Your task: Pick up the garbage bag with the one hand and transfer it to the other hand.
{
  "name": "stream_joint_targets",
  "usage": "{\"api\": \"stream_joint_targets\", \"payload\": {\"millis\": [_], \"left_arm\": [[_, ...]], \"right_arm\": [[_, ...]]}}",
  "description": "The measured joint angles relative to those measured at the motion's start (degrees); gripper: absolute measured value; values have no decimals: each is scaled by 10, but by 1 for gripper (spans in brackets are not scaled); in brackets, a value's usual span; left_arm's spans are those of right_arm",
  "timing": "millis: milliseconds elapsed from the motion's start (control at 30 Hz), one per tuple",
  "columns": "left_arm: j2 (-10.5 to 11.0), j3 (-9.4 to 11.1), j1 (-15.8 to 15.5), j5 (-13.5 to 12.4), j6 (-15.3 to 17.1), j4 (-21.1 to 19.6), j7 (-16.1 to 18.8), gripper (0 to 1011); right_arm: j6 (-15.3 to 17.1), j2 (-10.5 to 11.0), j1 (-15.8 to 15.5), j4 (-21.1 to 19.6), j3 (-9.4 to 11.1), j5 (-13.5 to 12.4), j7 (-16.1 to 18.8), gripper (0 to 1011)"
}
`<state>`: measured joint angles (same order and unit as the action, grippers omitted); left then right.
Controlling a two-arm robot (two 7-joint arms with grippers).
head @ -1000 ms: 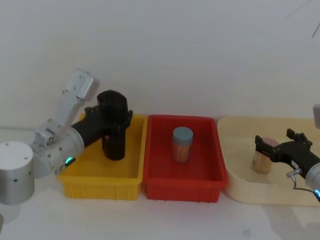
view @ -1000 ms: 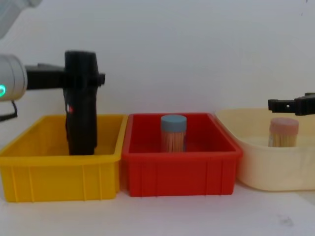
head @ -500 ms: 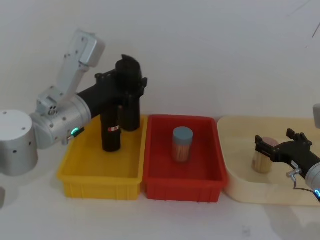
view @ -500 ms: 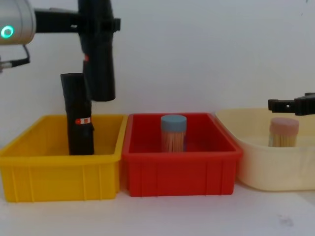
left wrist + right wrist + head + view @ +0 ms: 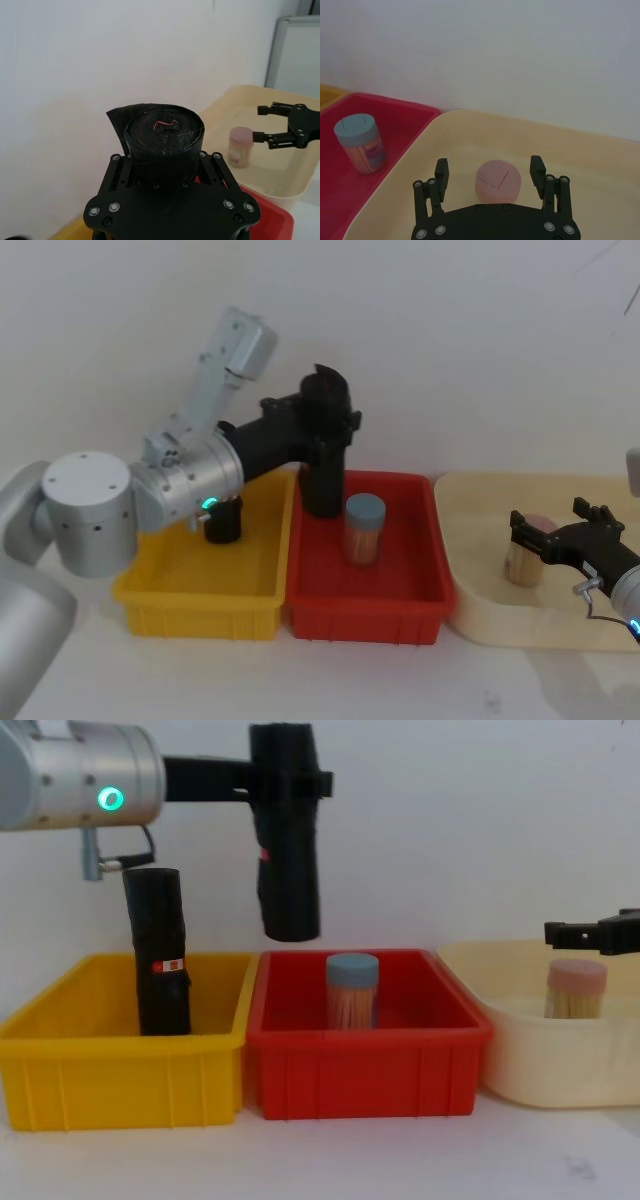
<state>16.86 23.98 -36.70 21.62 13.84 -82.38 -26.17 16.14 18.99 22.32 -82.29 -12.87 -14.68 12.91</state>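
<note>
On the tall black cylindrical garbage bag roll (image 5: pixel 287 850) we see a small red label, its writing too small to read; the second black roll (image 5: pixel 160 955), standing in the yellow plastic bin (image 5: pixel 120 1080), carries a like label. The left gripper (image 5: pixel 290 782), on a green-ringed silver arm reaching level from the left, is clamped on the garbage bag roll's upper part. It hangs upright, long axis vertical, in the air over the red plastic bin's (image 5: pixel 370 1070) left end. The right gripper (image 5: pixel 592 932) hovers, jaws spread, above a pink-lidded jar (image 5: pixel 575 988) in the cream tray (image 5: pixel 560 1070).
</note>
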Motion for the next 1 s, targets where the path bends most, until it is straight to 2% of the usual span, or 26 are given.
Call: {"api": "stream_joint_targets", "payload": {"millis": [200,500,700,1000], "left_arm": [[-19,24,-25,0,-15,48,-19,486],[-39,43,-50,2,-37,94,-39,486],[-45,49,-58,4,-45,107,-45,486],[-52,55,-67,7,-55,123,-52,486]], "right_arm": [[0,0,0,0,0,0,0,1000],[0,0,0,0,0,0,0,1000],[-1,0,0,-1,0,-2,7,999],[-7,8,-3,-13,-7,-16,45,1000]]}}
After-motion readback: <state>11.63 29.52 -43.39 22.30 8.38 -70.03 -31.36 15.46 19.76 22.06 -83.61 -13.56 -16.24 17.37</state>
